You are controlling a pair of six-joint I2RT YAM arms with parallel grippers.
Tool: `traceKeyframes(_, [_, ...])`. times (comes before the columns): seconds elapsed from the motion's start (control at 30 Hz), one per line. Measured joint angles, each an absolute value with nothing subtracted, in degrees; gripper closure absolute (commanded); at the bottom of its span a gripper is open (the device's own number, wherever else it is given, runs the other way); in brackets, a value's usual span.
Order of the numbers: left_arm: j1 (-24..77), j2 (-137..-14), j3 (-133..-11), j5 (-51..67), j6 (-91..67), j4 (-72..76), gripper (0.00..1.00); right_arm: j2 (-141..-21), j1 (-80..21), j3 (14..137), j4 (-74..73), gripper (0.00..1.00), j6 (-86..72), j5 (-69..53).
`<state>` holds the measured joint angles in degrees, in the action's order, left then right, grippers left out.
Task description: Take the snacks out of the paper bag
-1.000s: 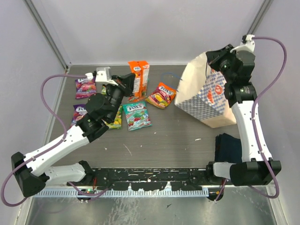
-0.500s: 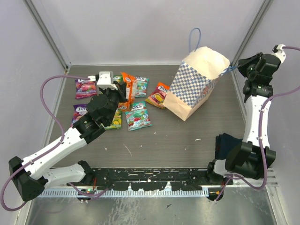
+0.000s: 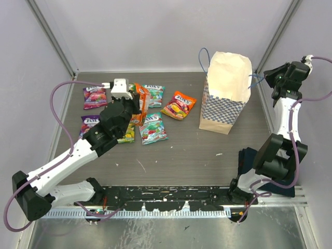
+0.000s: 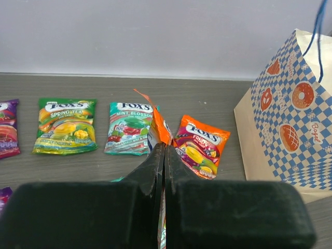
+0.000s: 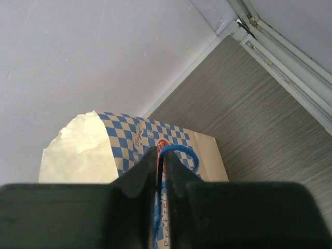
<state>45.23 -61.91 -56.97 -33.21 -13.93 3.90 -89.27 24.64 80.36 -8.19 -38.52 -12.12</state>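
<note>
Placing step, by the look: the orange packet sits clamped edge-on in the left gripper, above the loose packets spread on the table. Next likely needs lowering, then release. Paper bag stands upright back-right, right gripper slightly open around its blue cord handle. Bag interior hidden, so leftover snacks can't be told.

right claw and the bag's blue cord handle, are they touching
Touching. The right wrist view shows the blue cord handle lying loose between the slightly open fingers of the right claw, with its loop sticking out above them.
</note>
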Motion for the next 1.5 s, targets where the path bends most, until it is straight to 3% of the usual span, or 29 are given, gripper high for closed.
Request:
traceKeyframes(0.2, [45.0,-61.8,-57.0,-33.3,-13.9,2.3,1.0,-88.4,24.3,81.2,-9.5,0.02,-37.6,-11.8])
traceKeyframes(0.33, [44.9,-60.6,-57.0,-33.3,-13.9,1.2,1.0,-83.4,18.9,81.2,-13.8,0.0,-33.2,-5.8])
traceKeyframes(0.53, [44.6,-57.2,-56.9,-33.2,-14.1,0.1,1.0,-72.8,-3.7,83.6,-20.1,0.0,-23.6,7.0])
traceKeyframes(0.8, [44.6,-54.2,-55.8,-33.2,-14.4,-2.1,1.0,-77.0,-24.2,87.2,-26.4,0.0,-14.9,21.2])
traceKeyframes(1.1, [44.5,-51.5,-54.9,-33.9,-14.3,-4.6,1.0,-87.5,-27.3,87.2,-32.8,0.12,-12.5,27.6])
traceKeyframes(1.27, [44.5,-50.9,-54.8,-34.3,-14.2,-4.7,1.0,-88.3,-27.2,87.2,-33.2,0.27,-12.1,29.8])
traceKeyframes(1.5, [44.4,-50.9,-54.8,-34.7,-14.0,-5.5,1.0,-89.4,-26.8,87.2,-33.1,0.9,-10.5,31.4])
